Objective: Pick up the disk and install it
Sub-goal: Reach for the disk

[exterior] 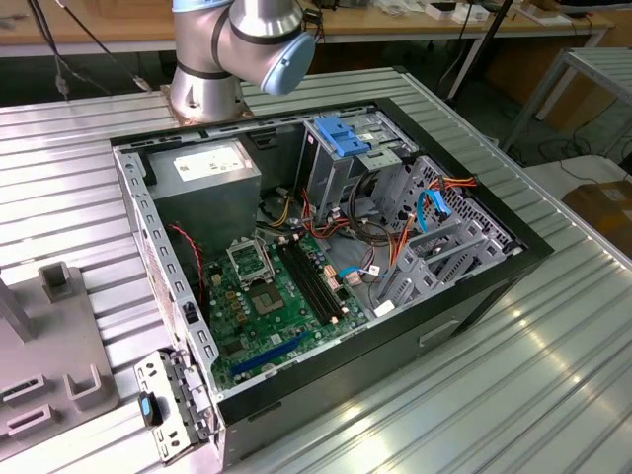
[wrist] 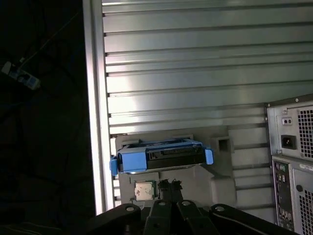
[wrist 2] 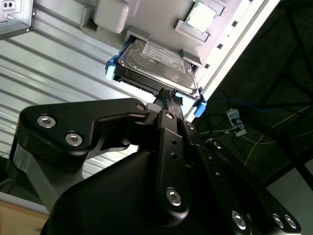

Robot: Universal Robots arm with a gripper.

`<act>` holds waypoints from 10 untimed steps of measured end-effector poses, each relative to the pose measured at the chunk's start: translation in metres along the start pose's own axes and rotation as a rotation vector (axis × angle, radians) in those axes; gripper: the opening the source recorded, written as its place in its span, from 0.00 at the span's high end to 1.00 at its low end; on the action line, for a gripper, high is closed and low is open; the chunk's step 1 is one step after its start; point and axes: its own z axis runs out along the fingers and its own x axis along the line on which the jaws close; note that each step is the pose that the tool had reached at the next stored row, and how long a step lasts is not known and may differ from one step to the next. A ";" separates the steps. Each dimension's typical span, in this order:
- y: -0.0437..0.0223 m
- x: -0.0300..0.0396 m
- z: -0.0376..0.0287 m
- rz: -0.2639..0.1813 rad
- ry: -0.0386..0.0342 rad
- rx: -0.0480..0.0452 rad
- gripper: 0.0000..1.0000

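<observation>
The disk [wrist 2: 156, 58] is a dark hard drive with a white label and bright blue rails. It lies in a grey holder [wrist 2: 112, 19] near the edge of the ribbed metal table. In the first wrist view the disk [wrist: 161, 155] shows its blue front end and side tabs. My gripper [wrist 2: 168, 94] hangs just short of the disk's near edge, pointing at its middle. In the first wrist view my gripper [wrist: 169, 185] is shut, its tips together with nothing between them, a little apart from the disk.
The open computer case [exterior: 326, 257] lies on the table with the motherboard, cables and a drive cage with a blue plastic part [exterior: 341, 136] exposed. Its rear panel [wrist: 293, 152] stands beside the holder. A small chip [wrist: 143, 190] sits in the holder. The table edge [wrist: 95, 122] runs close by.
</observation>
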 end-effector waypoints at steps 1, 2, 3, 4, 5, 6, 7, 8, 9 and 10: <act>-0.0001 0.0019 0.0000 0.000 -0.0001 0.0000 0.89; -0.0003 0.0037 0.0000 0.000 0.0000 0.0001 0.89; -0.0004 0.0057 -0.0001 0.000 0.0001 0.0002 0.89; -0.0005 0.0073 0.0000 0.000 0.0001 0.0003 0.89; -0.0007 0.0098 0.0000 0.000 0.0000 0.0003 0.89; -0.0009 0.0117 0.0000 0.000 0.0000 0.0004 0.89; -0.0010 0.0136 0.0001 0.000 0.0000 0.0004 0.89; -0.0013 0.0174 0.0001 0.000 0.0000 0.0006 0.89; -0.0016 0.0209 0.0001 0.000 0.0000 0.0007 0.89; -0.0017 0.0233 0.0001 0.000 0.0002 0.0008 0.89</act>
